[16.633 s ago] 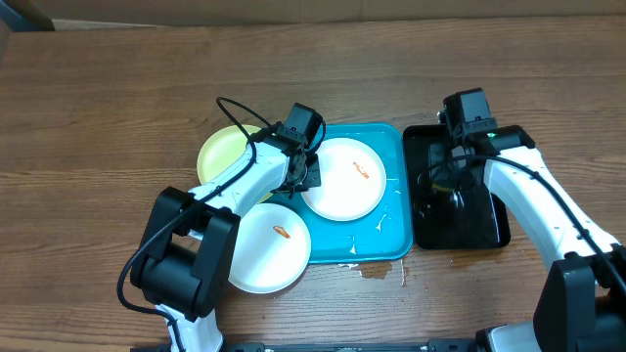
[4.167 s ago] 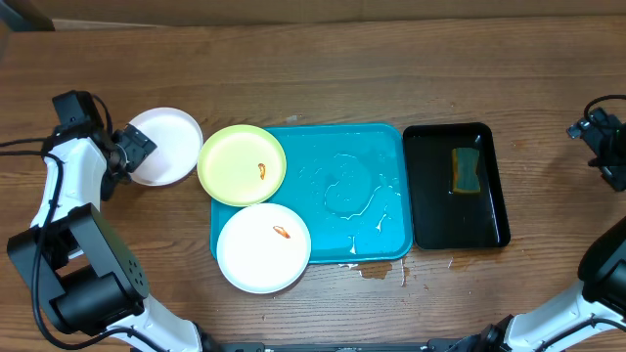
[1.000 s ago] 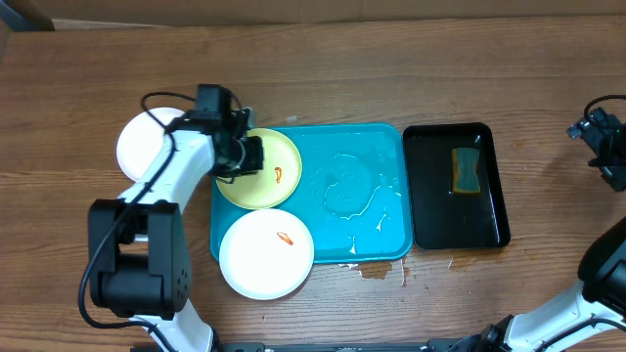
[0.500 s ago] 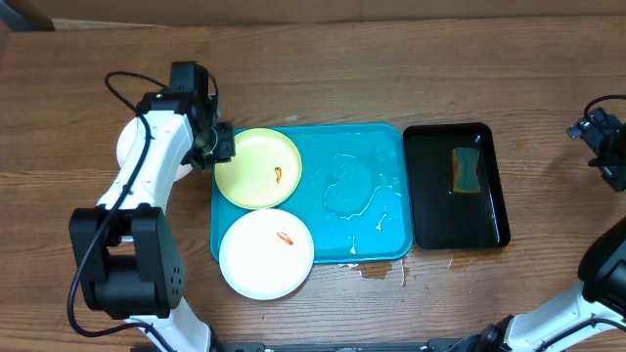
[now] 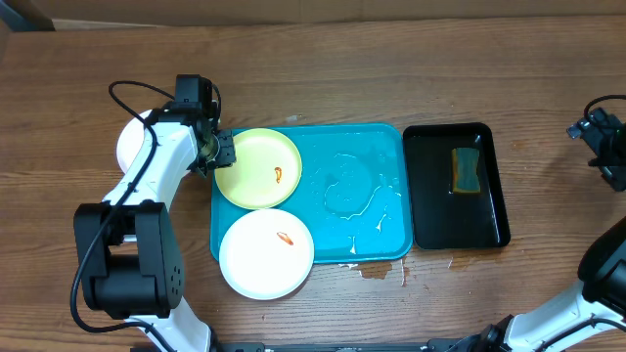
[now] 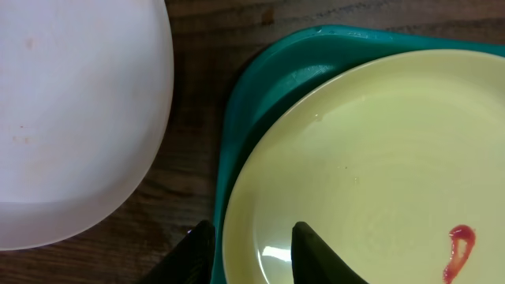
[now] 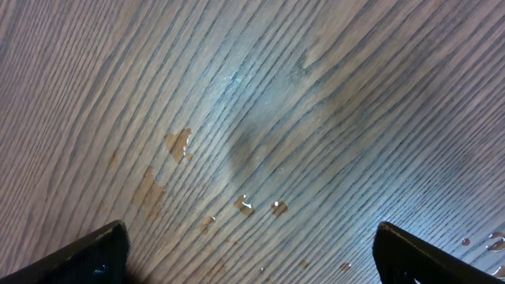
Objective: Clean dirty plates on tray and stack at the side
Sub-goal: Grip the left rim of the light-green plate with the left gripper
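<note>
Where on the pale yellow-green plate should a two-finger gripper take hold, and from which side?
On the yellow-green plate, pinch the thin left rim, coming from the left over the tray edge. It is wide, shallow and lies flat, so only the rim fits between fingers; the nearer white plate crowds its front. The left gripper straddles that rim, open.

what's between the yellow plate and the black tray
Only the bare floor of the turquoise tray, wet with a puddle; no plate or tool lies between the yellow plate and the black tray. The overhead view shows this.
</note>
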`<state>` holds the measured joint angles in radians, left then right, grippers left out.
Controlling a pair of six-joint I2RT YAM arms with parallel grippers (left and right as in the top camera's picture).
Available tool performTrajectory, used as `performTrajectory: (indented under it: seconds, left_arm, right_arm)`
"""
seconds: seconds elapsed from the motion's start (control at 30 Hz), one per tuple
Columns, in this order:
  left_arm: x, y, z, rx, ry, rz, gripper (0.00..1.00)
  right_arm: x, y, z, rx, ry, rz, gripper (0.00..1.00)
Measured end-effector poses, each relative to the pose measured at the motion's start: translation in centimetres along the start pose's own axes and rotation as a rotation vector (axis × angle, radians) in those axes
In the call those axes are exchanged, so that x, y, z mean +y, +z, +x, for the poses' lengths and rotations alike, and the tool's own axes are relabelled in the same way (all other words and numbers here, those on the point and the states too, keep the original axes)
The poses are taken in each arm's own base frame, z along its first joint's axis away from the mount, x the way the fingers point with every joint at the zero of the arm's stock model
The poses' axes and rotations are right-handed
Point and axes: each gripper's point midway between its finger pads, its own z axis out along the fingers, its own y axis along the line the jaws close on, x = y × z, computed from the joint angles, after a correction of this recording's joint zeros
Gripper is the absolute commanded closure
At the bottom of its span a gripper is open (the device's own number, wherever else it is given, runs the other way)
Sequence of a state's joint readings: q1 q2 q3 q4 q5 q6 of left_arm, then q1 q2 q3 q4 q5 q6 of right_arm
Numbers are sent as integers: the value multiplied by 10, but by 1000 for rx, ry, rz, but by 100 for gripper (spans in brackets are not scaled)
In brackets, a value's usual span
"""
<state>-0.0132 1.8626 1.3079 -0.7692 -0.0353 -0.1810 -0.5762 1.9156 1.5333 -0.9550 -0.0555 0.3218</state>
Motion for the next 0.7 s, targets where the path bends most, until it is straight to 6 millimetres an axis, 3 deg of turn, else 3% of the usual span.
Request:
performTrajectory:
  seconds: [0.07, 0.47, 0.7]
  left_arm:
    - [0, 0, 0, 0, -1, 0, 73]
    - [2, 14, 8, -8, -22, -6, 68]
    - [2, 17, 9, -13, -30, -5, 73]
  right_arm:
    - [0, 0, 0, -1, 0, 0, 0]
    - [0, 0, 0, 0, 0, 0, 0]
    - [0, 0, 0, 0, 0, 0, 0]
